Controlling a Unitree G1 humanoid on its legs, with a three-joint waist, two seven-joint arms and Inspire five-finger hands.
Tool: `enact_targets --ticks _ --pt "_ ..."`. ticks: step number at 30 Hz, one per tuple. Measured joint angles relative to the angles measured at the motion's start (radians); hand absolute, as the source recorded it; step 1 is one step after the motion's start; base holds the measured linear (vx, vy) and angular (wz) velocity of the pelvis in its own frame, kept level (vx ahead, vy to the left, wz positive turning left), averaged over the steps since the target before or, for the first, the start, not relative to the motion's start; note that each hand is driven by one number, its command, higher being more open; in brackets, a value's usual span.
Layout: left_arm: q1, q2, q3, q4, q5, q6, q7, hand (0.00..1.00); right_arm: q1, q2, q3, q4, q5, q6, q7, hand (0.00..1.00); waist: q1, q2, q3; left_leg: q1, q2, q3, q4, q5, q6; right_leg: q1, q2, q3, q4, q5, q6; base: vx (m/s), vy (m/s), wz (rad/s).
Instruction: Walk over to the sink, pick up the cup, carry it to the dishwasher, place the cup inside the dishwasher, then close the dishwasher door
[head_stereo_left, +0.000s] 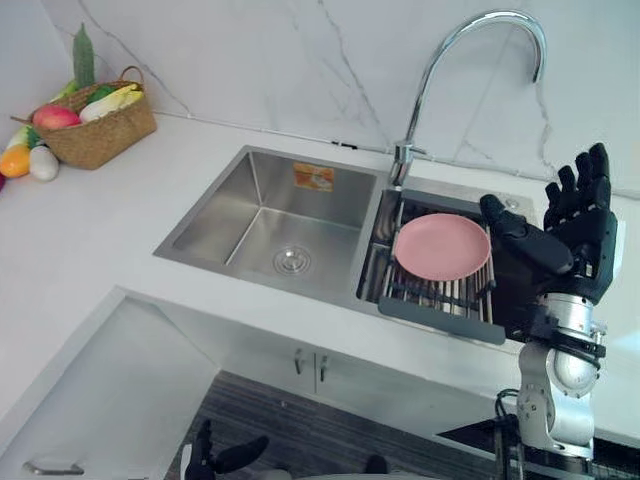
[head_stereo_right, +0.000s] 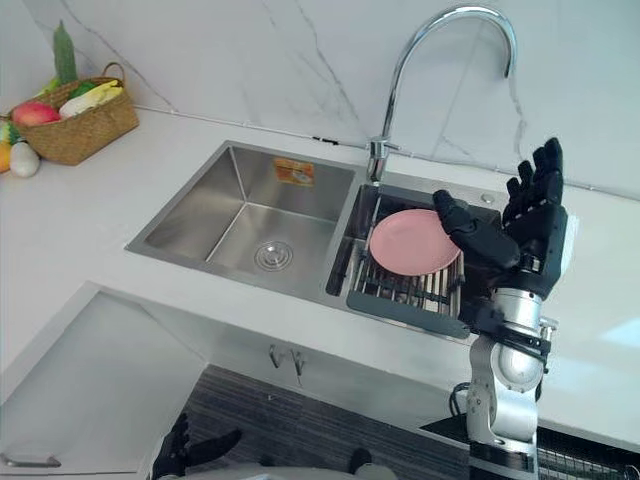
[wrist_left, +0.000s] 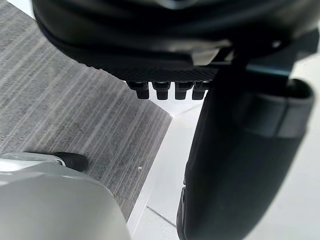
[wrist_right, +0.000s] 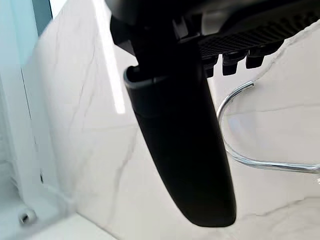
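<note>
Last step: at sink (head_stereo_left: 260, 215), cup already in dishwasher, door closing pending. Right hand (head_stereo_left: 582, 238) raised by plate (head_stereo_left: 442, 246), fingers straight, empty. Left hand (wrist_left: 165, 40) low, relaxed, empty. Next: move right hand away from sink, close dishwasher door.

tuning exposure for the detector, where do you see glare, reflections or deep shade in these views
Right wrist view: a bright streak of reflected light runs down the marble wall beside the right hand; the faucet glints. Left eye view: soft sheen in the sink basin, deep shade in the rack under the pink plate. Left wrist view: no glare, the left hand dark.
</note>
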Motion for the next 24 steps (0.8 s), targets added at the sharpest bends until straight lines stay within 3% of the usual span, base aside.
enact_targets --ticks 4,11,19,24 --pt "-0.019 0.017 0.001 0.002 0.012 0.000 -0.005 1.00 -0.024 -0.109 -0.001 0.018 -0.170 0.090 0.090 1.00 -0.013 -0.023 0.005 0.006 -0.003 0.030 0.002 -0.005 0.007 -0.001 0.001 0.033 -0.020 0.020 0.002 -0.02 0.029 -0.21" --pt "-0.017 0.033 0.001 0.003 0.014 0.018 -0.024 1.00 -0.064 -0.253 -0.004 0.009 -0.356 0.149 0.247 1.00 -0.038 -0.041 -0.002 0.000 0.000 0.056 0.023 -0.020 0.012 -0.006 0.000 0.065 -0.027 0.032 0.005 -0.05 0.008 -0.14" --pt "-0.016 0.038 0.001 0.005 0.041 0.044 -0.032 1.00 -0.064 -0.297 0.000 0.010 -0.562 0.154 0.348 1.00 -0.051 -0.043 -0.004 -0.013 0.001 0.059 0.020 -0.020 0.012 -0.030 0.003 0.087 -0.010 0.033 0.006 -0.01 -0.001 0.00" --pt "-0.016 0.047 -0.001 0.004 0.041 0.057 -0.043 1.00 -0.070 -0.313 0.051 0.027 -0.712 0.147 0.352 1.00 -0.058 -0.052 -0.010 -0.019 -0.002 0.057 0.027 -0.020 0.012 -0.039 0.002 0.116 -0.003 0.033 0.007 0.00 0.010 0.02"
